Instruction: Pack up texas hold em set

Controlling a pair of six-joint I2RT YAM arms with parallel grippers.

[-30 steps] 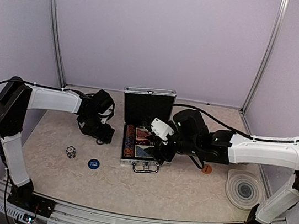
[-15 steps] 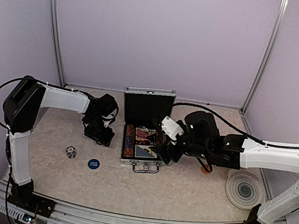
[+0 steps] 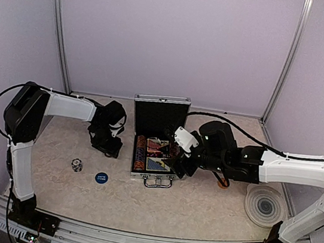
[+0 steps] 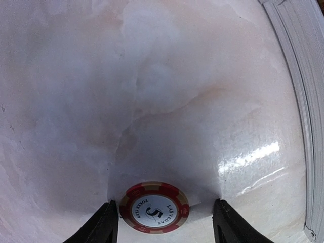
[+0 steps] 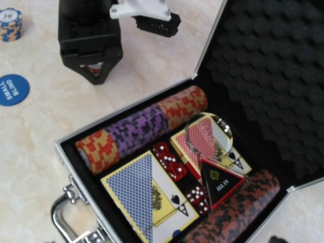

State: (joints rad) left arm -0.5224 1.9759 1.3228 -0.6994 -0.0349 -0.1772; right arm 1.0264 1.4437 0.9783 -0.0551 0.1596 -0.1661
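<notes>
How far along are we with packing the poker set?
Done: chip rows, both card decks, dice and the triangle sit in the open case. In hand: the left gripper, jaws open, straddles a red chip on the table. Left: that chip, the small chip stack, the blue button, an orange disc, then shutting the lid.

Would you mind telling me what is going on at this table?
Two robot arms are packing poker pieces into the open silver case. The left gripper has its fingers either side of a red chip on the table, not yet gripping it. The right gripper hovers open over the case, empty. A blue button and a small chip stack lie outside.
</notes>
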